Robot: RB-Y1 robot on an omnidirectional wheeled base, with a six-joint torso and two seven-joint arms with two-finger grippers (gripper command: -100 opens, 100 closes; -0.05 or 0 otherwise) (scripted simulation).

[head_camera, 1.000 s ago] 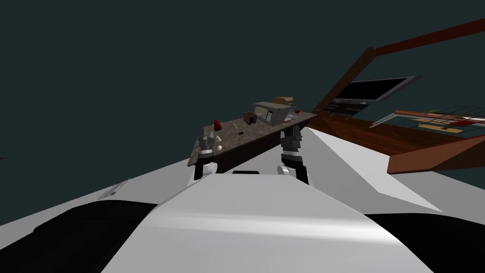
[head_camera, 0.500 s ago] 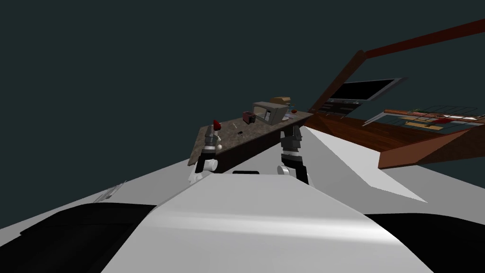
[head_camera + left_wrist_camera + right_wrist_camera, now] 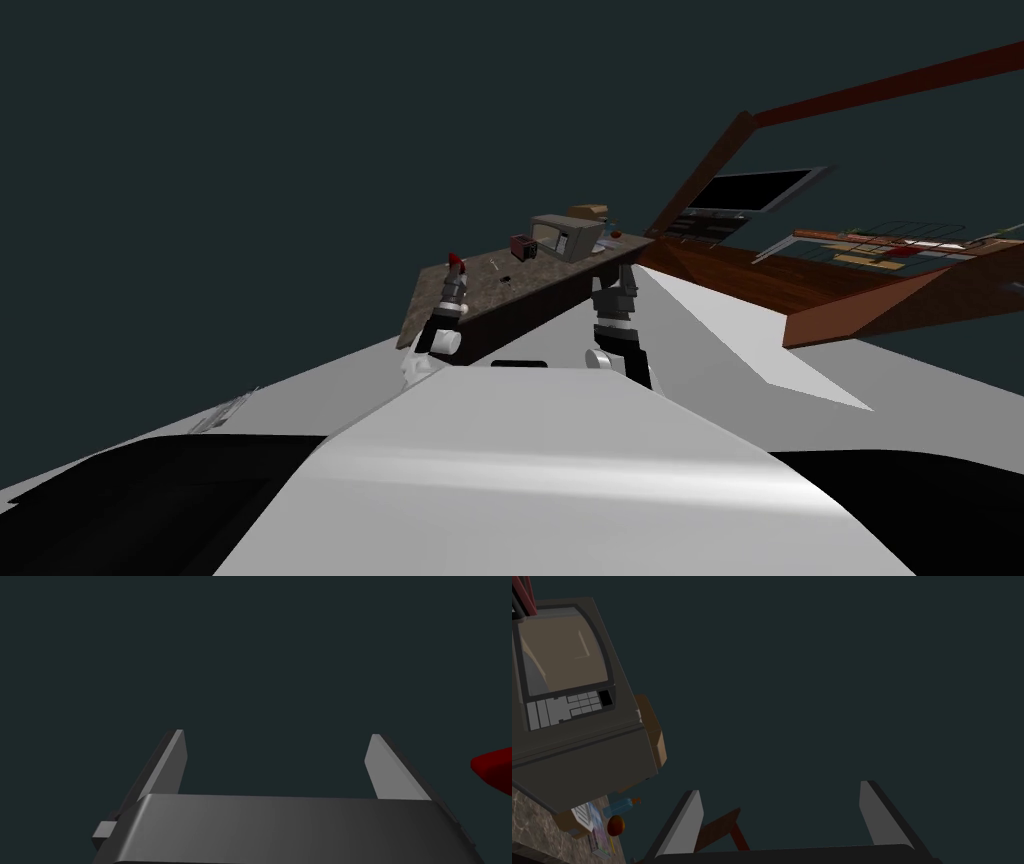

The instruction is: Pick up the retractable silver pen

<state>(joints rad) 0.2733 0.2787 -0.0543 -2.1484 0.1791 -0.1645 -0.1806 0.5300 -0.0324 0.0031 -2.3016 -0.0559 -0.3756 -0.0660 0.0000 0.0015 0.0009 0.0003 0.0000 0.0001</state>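
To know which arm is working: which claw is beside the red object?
The left claw, open, with the red object just beside it; the right claw, also open, is nearer the microwave.

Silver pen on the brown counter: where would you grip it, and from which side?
The pen shows as a thin pale sliver lying flat on the counter, too small for detail. Likely best: pinch across mid-barrel from straight above, jaws crosswise to its length. The left gripper is open beside the red object.
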